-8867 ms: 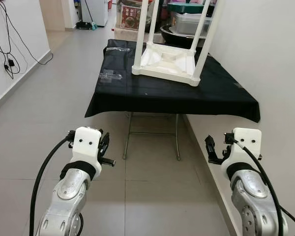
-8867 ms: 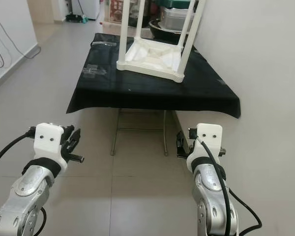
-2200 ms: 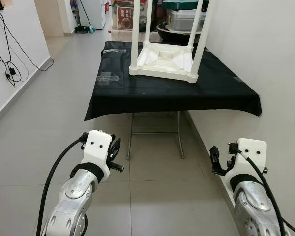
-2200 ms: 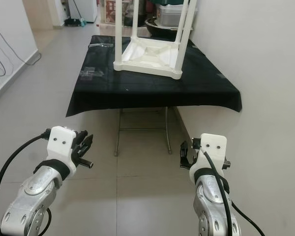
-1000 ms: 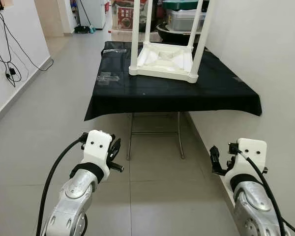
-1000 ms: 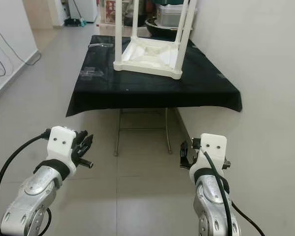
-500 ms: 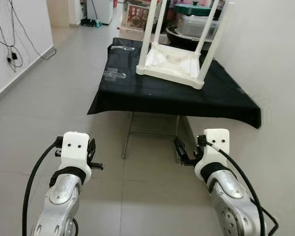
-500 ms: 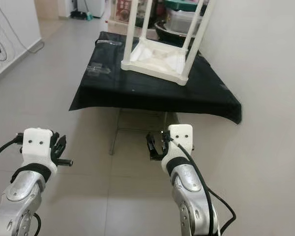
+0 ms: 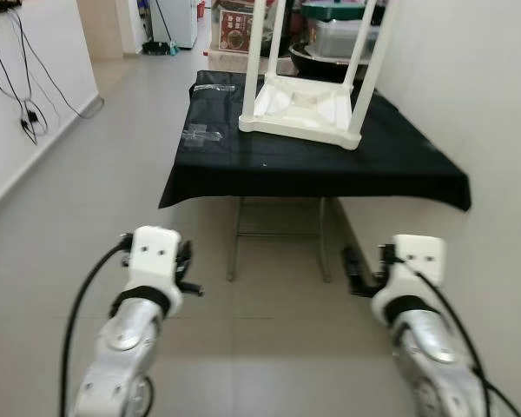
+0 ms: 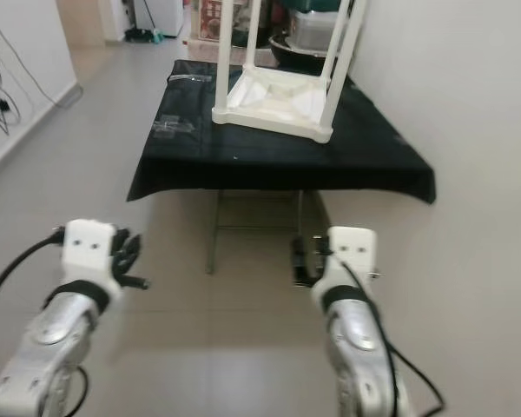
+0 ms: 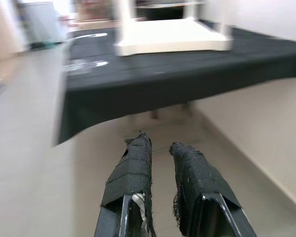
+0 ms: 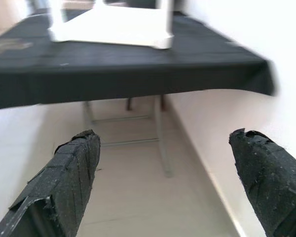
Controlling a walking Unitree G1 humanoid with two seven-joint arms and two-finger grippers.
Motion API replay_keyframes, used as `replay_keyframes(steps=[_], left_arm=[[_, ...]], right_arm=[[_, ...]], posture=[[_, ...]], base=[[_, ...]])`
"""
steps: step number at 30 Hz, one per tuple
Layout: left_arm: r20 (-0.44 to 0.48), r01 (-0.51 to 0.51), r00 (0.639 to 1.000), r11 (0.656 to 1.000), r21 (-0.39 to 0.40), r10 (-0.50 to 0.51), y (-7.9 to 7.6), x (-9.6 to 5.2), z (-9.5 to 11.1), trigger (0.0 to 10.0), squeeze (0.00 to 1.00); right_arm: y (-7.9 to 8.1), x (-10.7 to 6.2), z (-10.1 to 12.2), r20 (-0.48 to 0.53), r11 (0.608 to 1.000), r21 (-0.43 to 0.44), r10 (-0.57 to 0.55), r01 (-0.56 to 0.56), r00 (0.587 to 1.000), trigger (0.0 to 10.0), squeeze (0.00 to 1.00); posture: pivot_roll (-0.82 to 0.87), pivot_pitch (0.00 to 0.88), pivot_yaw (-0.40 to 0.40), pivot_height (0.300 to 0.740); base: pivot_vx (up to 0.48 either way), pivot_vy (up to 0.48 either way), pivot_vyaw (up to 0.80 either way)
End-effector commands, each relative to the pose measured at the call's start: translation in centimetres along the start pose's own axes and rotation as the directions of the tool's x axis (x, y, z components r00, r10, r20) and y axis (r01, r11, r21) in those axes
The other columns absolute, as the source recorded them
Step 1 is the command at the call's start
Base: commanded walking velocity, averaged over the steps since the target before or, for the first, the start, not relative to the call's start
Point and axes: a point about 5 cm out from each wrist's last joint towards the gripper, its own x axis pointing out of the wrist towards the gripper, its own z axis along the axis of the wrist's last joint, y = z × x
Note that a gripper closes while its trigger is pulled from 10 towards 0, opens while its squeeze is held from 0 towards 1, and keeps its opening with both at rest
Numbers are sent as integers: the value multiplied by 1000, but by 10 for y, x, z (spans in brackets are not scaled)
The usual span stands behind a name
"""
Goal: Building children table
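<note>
The white plastic children's table, turned upside down with its four slim round legs pointing up (image 9: pixel 300 106), stands in the upper centre of the frame on a folding table draped in a black cloth (image 9: pixel 399 169); it sits about midway between the left and right edges of that cloth, with cloth free between it and the pale wall on the right; strips of clear tape are stuck on the cloth to its left, well apart from it.

The left gripper (image 11: pixel 158 148) hangs low in the lower left of the frame above the grey tiled floor (image 9: pixel 113 174), its two black padded fingers (image 11: pixel 133 168) drawn nearly together with a narrow gap and nothing between them; the right gripper (image 12: pixel 163 148) hangs in the lower right, near the wall, its fingers (image 12: pixel 71 168) spread wide and grasping nothing; both are well short of the cloth's edge.

The white table looks light and stiff, moulded plastic with a smooth, probably slippery surface; the legs look the likeliest grip, being slender enough for the fingers to close around, best taken low near the inverted top where they are stiffest; a leg held high may flex or, if only pushed in, work loose; the flat rim of the top seems a poorer hold.
</note>
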Motion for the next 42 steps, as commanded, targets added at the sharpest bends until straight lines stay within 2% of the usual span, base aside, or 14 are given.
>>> replay_keyframes(steps=[1, 9, 15, 18, 24, 27, 28, 39, 40, 41, 42], left_arm=[[-1, 29, 1000, 1000, -8, -29, -4, 4, -1, 10000, 0], [41, 8, 999, 1000, 26, -9, -3, 3, 5, 10000, 0], [71, -47, 997, 993, 105, 40, 3, -1, 5, 10000, 0], [94, -61, 994, 993, 101, 52, 5, -2, 7, 10000, 0], [119, -65, 991, 995, 81, 55, 9, -2, 8, 10000, 0], [147, -65, 987, 998, 2, 64, 15, -4, 12, 10000, 0], [169, -53, 984, 998, -25, 57, 15, -5, 14, 10000, 0], [227, -23, 973, 997, -72, 38, 8, -8, 19, 10000, 0], [238, -28, 970, 998, -62, 42, 9, -8, 20, 10000, 475], [238, -28, 970, 998, -62, 42, 9, -8, 20, 10000, 475], [239, -43, 970, 998, -51, 54, 11, -9, 19, 10000, 957]], right_arm=[[-5, -5, -2, -13, 999, -12, -36, 36, 999, 10000, 0], [-1, -6, -2, 6, 999, -29, -14, 15, 1000, 10000, 0], [2, -2, 1, 22, 1000, -20, -6, 7, 1000, 10000, 0], [2, 0, 1, 27, 1000, -14, -14, 14, 1000, 10000, 0], [3, 0, 2, 39, 1000, -1, -29, 29, 999, 10000, 0], [2, 1, 3, 56, 999, 13, -46, 46, 997, 10000, 0], [2, 1, 4, 62, 999, 15, -43, 42, 997, 10000, 0], [7, 2, 10, 103, 1000, 29, 0, -3, 995, 10000, 0], [7, 3, 11, 105, 999, 31, 5, -8, 995, 10000, 0], [7, 3, 11, 105, 999, 31, 5, -8, 995, 10000, 0], [7, 3, 11, 104, 999, 33, 7, -11, 995, 10000, 0]], posture=[[22, 0, -42, 740], [44, 0, -63, 740], [66, 0, -78, 740], [74, 0, -81, 740], [79, 0, -82, 740], [85, 0, -86, 740], [86, 0, -89, 740], [88, 0, -96, 740], [89, 0, -97, 740], [89, 0, -97, 740], [90, 0, -98, 740]], base=[[0, 0, 0], [0, 0, 0], [0, 0, 0], [0, 0, 0], [0, 0, 0], [0, 0, 0], [0, 0, 0], [0, 0, 0], [0, 0, 0], [0, 0, 0], [0, 0, 0]])
